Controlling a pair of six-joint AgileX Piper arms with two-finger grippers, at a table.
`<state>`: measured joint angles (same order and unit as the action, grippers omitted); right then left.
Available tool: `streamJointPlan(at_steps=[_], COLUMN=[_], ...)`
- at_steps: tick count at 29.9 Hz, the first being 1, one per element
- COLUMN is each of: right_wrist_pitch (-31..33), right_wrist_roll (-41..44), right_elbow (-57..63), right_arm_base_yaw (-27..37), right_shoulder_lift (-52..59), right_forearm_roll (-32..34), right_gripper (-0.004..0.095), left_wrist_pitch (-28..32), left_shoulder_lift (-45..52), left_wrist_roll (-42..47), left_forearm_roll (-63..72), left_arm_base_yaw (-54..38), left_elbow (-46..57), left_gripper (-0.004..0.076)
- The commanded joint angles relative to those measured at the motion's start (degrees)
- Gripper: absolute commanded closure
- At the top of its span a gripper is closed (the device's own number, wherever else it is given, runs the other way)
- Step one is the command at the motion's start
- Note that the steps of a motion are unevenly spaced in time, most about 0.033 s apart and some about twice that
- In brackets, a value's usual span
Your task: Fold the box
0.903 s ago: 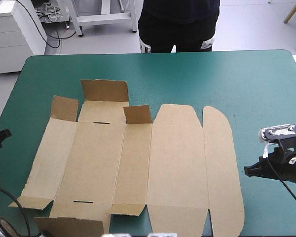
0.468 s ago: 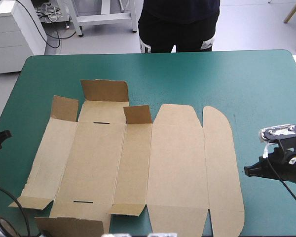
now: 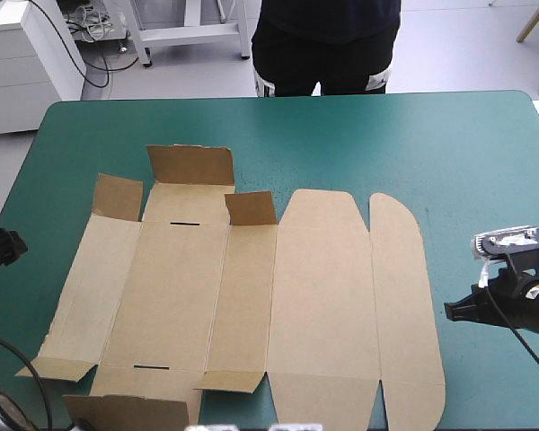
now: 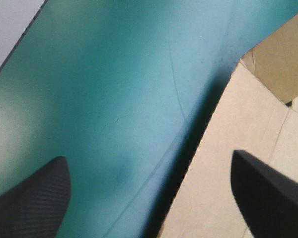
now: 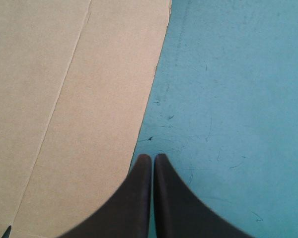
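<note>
The brown box (image 3: pixel 251 296) lies as a flat cut sheet on the teal-green cover (image 3: pixel 386 144), its small end flaps (image 3: pixel 190 164) raised a little. My left gripper (image 3: pixel 4 247) hovers at the table's left edge, just outside the box's left panel. In the left wrist view this gripper (image 4: pixel 148 156) stands open, one finger over the cover and the other over the box's edge (image 4: pixel 228 119), holding nothing. My right gripper (image 3: pixel 449 310) sits to the right of the box's rounded lid flap. Its fingers (image 5: pixel 149 156) are shut to a point at the edge of the board (image 5: pixel 74 99), gripping nothing.
The box takes up the table's left and middle. A wide band of teal-green cover (image 3: pixel 467 162) lies between the box and the far and right edges. The table's left edge (image 4: pixel 20 44) runs close to my left gripper.
My left gripper's fingers have spread from shut to open. The box and the right arm have not moved.
</note>
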<state>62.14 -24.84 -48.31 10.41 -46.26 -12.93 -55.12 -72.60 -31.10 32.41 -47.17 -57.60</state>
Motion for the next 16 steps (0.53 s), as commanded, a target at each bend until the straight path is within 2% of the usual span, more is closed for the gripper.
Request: streamJointPlan(at_steps=[1,9,16], right_wrist_pitch=[-2.49,-2.49,-2.49], right_wrist_roll=[-0.32,-0.32,-0.32], right_elbow=[-1.28,-1.28,-1.28], right_arm_base_yaw=[0.22,0.22,0.22], right_shoulder_lift=[0.26,0.26,0.26], right_forearm_roll=[-0.93,-1.05,-1.05], right_gripper=[0.0910,0.0910,0.0910], left_wrist_pitch=[0.43,-2.92,-5.58], left_shoulder_lift=[1.12,-0.97,-4.53], left_wrist_roll=[0.63,-0.35,-5.73], left_forearm_roll=[3.36,3.36,3.36], left_arm_base_yaw=[-0.12,-0.12,-0.12], left_elbow=[-1.75,-1.75,-1.75], left_gripper=[0.0028,0.0032,0.0032])
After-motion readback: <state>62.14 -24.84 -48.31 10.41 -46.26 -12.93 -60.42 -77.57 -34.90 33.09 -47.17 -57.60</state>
